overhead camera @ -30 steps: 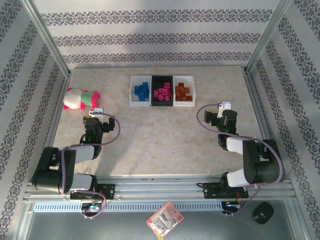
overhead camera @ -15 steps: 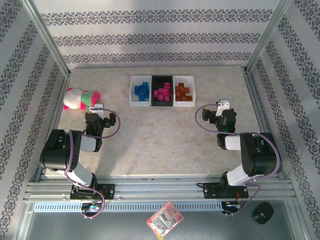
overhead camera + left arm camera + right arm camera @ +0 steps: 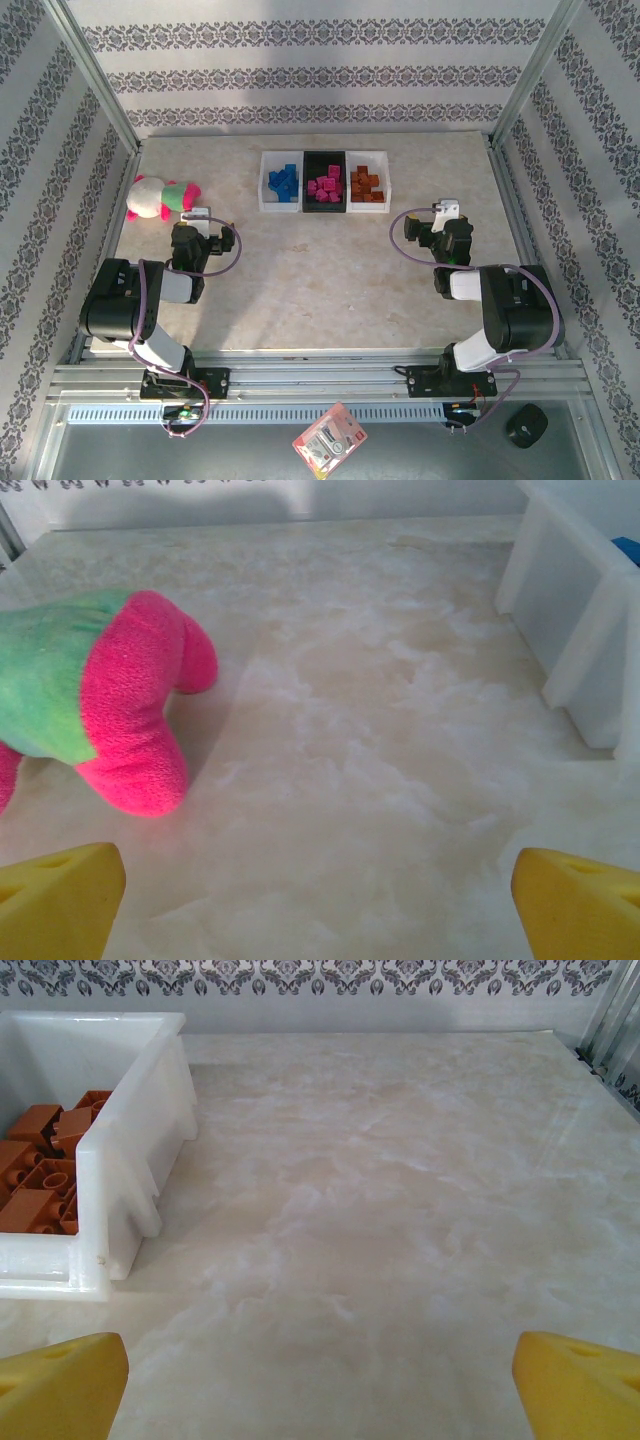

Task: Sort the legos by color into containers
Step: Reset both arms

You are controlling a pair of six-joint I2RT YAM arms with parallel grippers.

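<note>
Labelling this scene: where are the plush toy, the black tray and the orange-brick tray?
plush toy (image 3: 135,720): left wrist view, pink leg.
black tray (image 3: 325,208): top view, near wall.
orange-brick tray (image 3: 130,1155): right wrist view, white side wall.

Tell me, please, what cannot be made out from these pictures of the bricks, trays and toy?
Top view: the blue bricks, pink bricks and orange bricks are too small and too piled up to count.
Left wrist view: the plush toy is cut off by the left edge.
Right wrist view: the white tray is cut off by the left edge, and its wall hides part of its contents.
</note>
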